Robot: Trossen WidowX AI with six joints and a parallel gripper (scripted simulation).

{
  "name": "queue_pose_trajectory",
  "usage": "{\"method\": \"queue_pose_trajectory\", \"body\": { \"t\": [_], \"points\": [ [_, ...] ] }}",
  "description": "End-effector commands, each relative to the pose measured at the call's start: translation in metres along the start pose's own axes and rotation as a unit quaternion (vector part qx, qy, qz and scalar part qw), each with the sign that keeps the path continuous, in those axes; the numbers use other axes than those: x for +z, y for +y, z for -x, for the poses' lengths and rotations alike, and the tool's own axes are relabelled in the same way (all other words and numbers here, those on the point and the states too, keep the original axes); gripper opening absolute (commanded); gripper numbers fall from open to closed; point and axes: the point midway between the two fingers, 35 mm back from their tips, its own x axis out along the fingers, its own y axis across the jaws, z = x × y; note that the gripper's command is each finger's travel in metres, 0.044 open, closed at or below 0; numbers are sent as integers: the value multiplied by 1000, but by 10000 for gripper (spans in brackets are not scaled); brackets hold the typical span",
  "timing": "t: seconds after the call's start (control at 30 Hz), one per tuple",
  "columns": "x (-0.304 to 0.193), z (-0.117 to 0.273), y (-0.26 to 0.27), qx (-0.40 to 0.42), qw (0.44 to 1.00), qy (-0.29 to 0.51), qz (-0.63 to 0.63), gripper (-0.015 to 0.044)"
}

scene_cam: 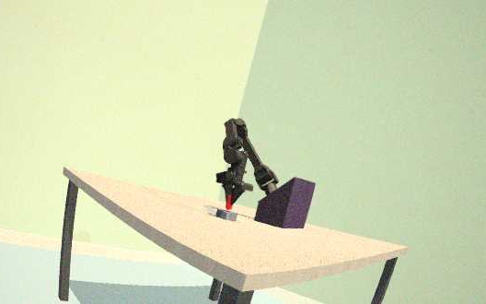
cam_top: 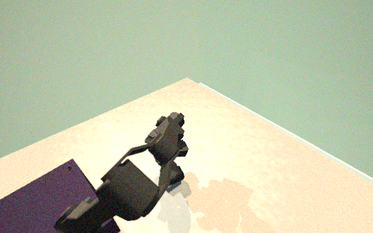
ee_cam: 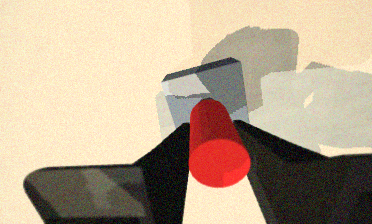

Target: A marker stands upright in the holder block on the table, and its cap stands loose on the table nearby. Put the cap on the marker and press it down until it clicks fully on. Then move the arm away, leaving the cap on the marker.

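the cap is seen as smooth matt red plastic, the block as matt grey, the table as speckled matt beige.

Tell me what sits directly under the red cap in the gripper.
Beneath the red cap, clamped in the gripper, sits the grey holder block on the table. The cap covers the marker itself, so it cannot be seen.
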Motion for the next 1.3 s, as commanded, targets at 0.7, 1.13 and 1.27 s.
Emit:
{"method": "queue_pose_trajectory", "body": {
  "t": [0.7, 1.13, 1.27],
  "points": [
    [0, 3, 0, 0, 1000, 0, 0, 440],
    [-1, 72, 2, 1, 1000, 0, 30, 387],
    [-2, 65, 3, -1, 996, 0, 94, 282]
  ]
}}
